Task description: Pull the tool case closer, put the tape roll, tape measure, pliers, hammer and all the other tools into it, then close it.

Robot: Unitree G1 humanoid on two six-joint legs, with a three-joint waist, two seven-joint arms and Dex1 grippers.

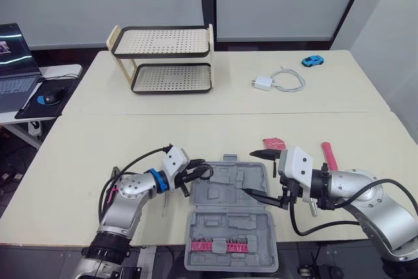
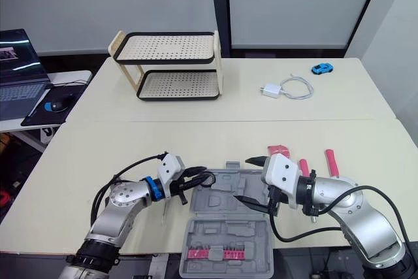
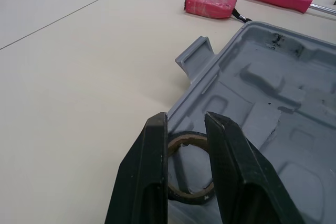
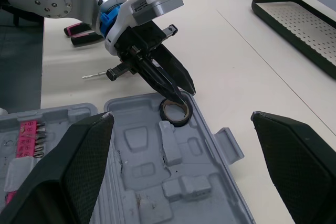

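1. The left gripper (image 3: 185,124) has its fingers drawn narrow over the tape roll (image 3: 190,138). They look slightly open, with it lying free beneath their tips.
2. The roll sits low in the corner of the open tool case (image 1: 255,227) nearest this gripper, seemingly touching the moulded floor. I'd judge it has been brought there and let go into the tray.
3. The right gripper (image 1: 248,173) hangs over the case's other side with its fingers spread wide and nothing between them. It looks ready to reach for the next tool, and it is well apart from the left fingertips.
4. The pink tape measure (image 1: 274,143) lies on the table just beyond the right gripper, outside the case. A pink-handled tool (image 1: 328,153) lies off to that gripper's outer side.
5. My guess is that the roll is the first tool to go in. The lid stays open, since the other tools are not yet in the case.
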